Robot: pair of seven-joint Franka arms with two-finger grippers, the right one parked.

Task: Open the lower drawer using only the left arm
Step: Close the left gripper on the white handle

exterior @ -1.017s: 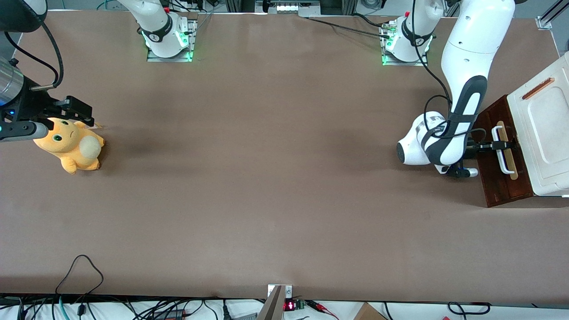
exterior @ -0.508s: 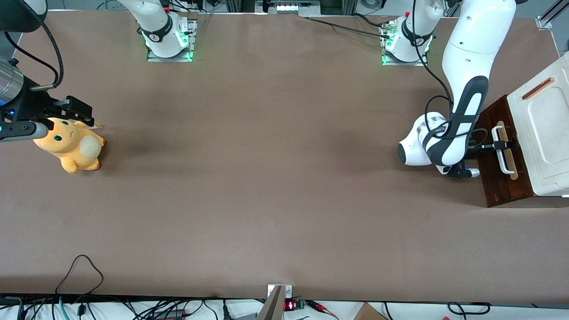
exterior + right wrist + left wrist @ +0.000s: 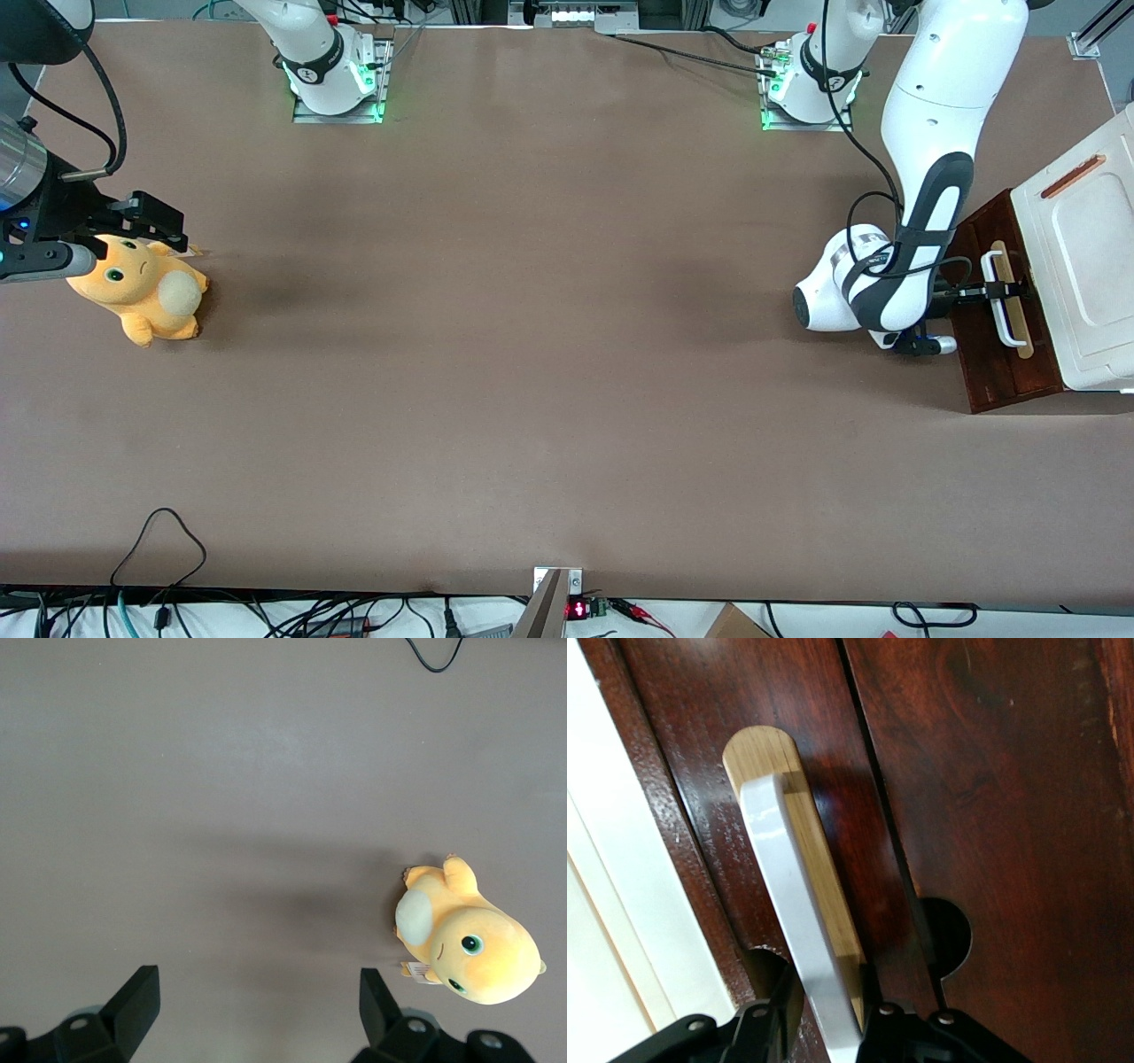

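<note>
The lower drawer (image 3: pixel 985 359) shows its dark reddish-brown front under the white cabinet (image 3: pixel 1085 266), at the working arm's end of the table. Its white loop handle (image 3: pixel 1007 315) lies along a pale wood strip. The left arm (image 3: pixel 921 177) reaches down in front of the drawer, and its gripper (image 3: pixel 999 290) sits across the handle. In the left wrist view the handle (image 3: pixel 793 886) runs between the two black fingers, one close against each side; the gripper (image 3: pixel 826 1014) is shut on it. The drawer front (image 3: pixel 992 815) fills that view.
An orange plush toy (image 3: pixel 142 288) lies toward the parked arm's end of the table and also shows in the right wrist view (image 3: pixel 469 943). The cabinet's white top carries an orange-brown slot (image 3: pixel 1072 175). Brown tabletop (image 3: pixel 532 354) spreads between them.
The left arm's wrist has shifted very slightly toward the cabinet. The gripper stays on the handle and the drawer front looks unmoved.
</note>
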